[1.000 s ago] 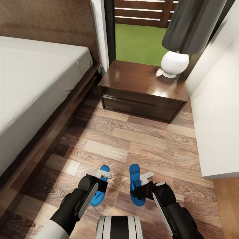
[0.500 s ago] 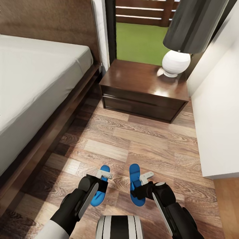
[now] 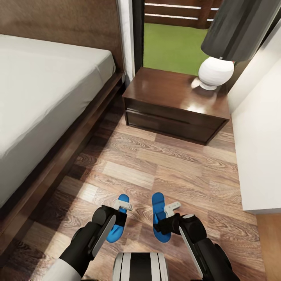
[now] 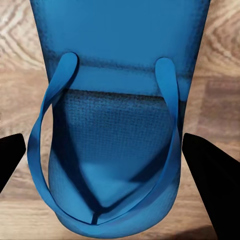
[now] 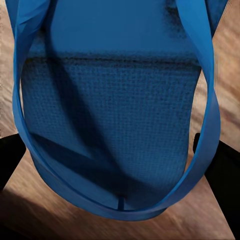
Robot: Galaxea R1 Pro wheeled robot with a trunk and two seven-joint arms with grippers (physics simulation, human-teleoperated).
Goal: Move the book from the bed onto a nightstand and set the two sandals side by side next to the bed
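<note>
While I hold one sandal [image 3: 117,222] per gripper, fingers clamped, left gripper [image 3: 121,206] and right gripper [image 3: 171,208], placement beside the bed [image 3: 47,101] remains (book unseen).

My head camera looks down, nightstand [image 3: 175,103] at 12 o'clock; each wrist camera sits close above one sandal [image 4: 117,125] [image 5: 117,110], shared with head view.

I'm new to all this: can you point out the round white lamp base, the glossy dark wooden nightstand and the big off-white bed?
Round white lamp base [image 3: 216,72], head view, middle of its bulb.
Glossy dark wooden nightstand [image 3: 164,89], head view, bare top.
Off-white bed [image 3: 43,86], head view, mattress surface.
</note>
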